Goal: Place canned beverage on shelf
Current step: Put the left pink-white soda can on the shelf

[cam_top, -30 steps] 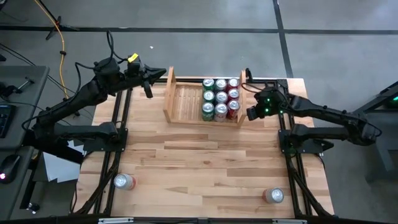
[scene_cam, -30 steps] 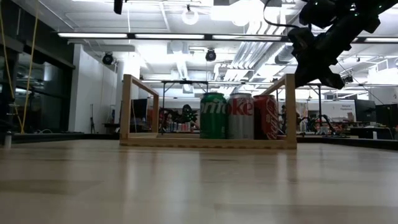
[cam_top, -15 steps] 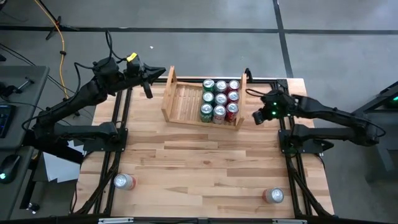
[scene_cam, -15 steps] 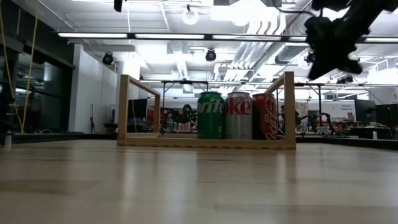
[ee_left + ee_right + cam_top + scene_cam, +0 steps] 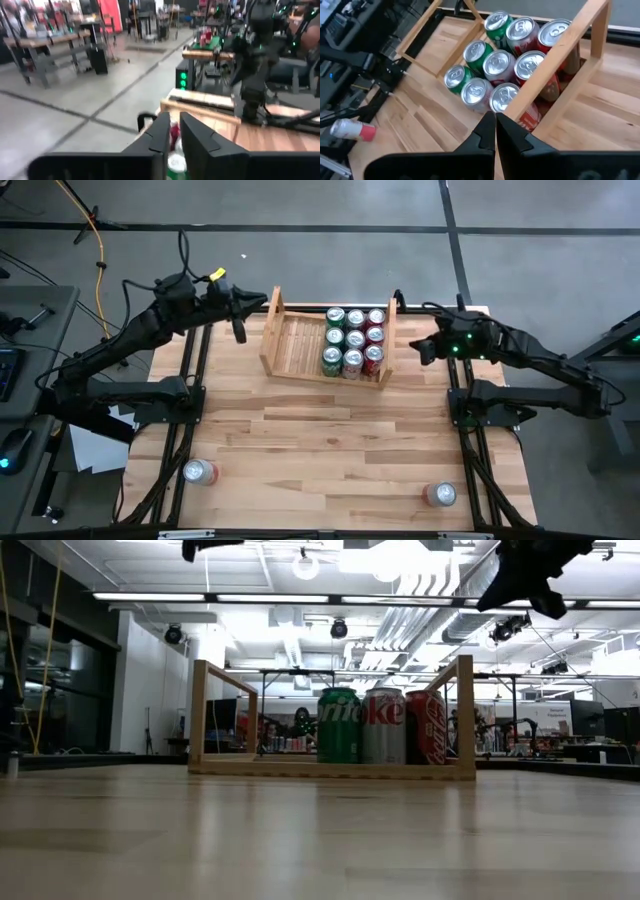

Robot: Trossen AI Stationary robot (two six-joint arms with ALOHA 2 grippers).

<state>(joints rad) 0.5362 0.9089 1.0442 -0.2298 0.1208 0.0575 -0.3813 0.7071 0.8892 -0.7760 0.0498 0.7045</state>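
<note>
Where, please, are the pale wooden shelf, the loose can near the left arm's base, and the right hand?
Pale wooden slatted shelf (image 5: 295,345): high view, bare slatted base.
Loose silver-and-red can (image 5: 200,472): high view, its top.
Right hand (image 5: 421,350): high view, between its fingertips.

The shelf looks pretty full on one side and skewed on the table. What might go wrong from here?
The shelf sits at a slant, so another nudge could turn it further. Its nine cans are packed tight against one side board, so a new can set beside them could knock one over. Two loose cans stand upright near the table's front and could tip when gripped.
</note>
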